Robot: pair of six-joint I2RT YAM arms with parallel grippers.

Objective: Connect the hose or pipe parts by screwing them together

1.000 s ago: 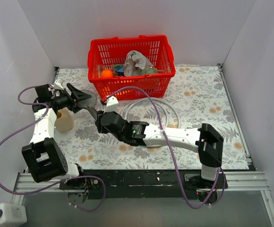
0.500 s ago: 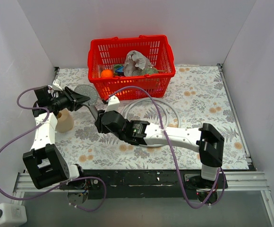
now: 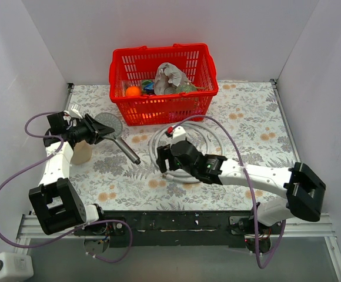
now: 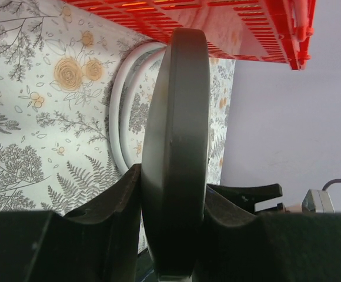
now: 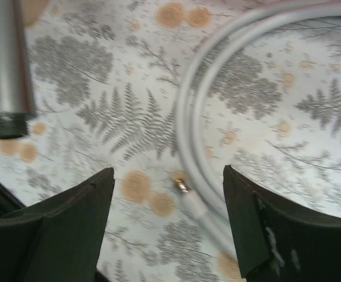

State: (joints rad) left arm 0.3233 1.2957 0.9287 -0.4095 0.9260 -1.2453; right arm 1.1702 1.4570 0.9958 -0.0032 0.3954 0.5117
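Table point(image 3: 253, 111), flowered cover, lies under both pincers.

Red basket point(image 3: 159, 110) stands at the back, beyond both pincers. Its front left corner is just past the tips of the left pincer point(image 3: 103, 130), and it is farther from the right pincer point(image 3: 160, 158). It holds mixed odds and ends.

Hose point(image 5: 189, 117), pale grey, lies in a loose flat coil on the table between the basket and the right pincer. The coil's left side sits right under the right pincer. In the left wrist view the coil shows beyond the left pincer's tips.

Purple cables point(image 3: 6, 176) loop off behind the left pincer and arc over the right arm.

Shower head point(image 3: 126, 148) has a round grey disc and a dark straight handle. The left pincer is clamped tight on the disc, one finger on each flat face, so the disc is edge-on in its wrist view. The handle slants away from the left pincer toward the right pincer. Its free end is near the right pincer but apart from it, up and to the left of the fingers in the right wrist view. Can't tell if the handle tip touches the table.

Beige bottle point(image 3: 80, 151) stands upright on the table, just beside the left pincer on its near side.

Hose end point(image 5: 184, 188), a metal tip on a white sleeve, lies on the table below the gap between the right pincer's fingers and is not gripped. The right pincer is spread wide and holds nothing.
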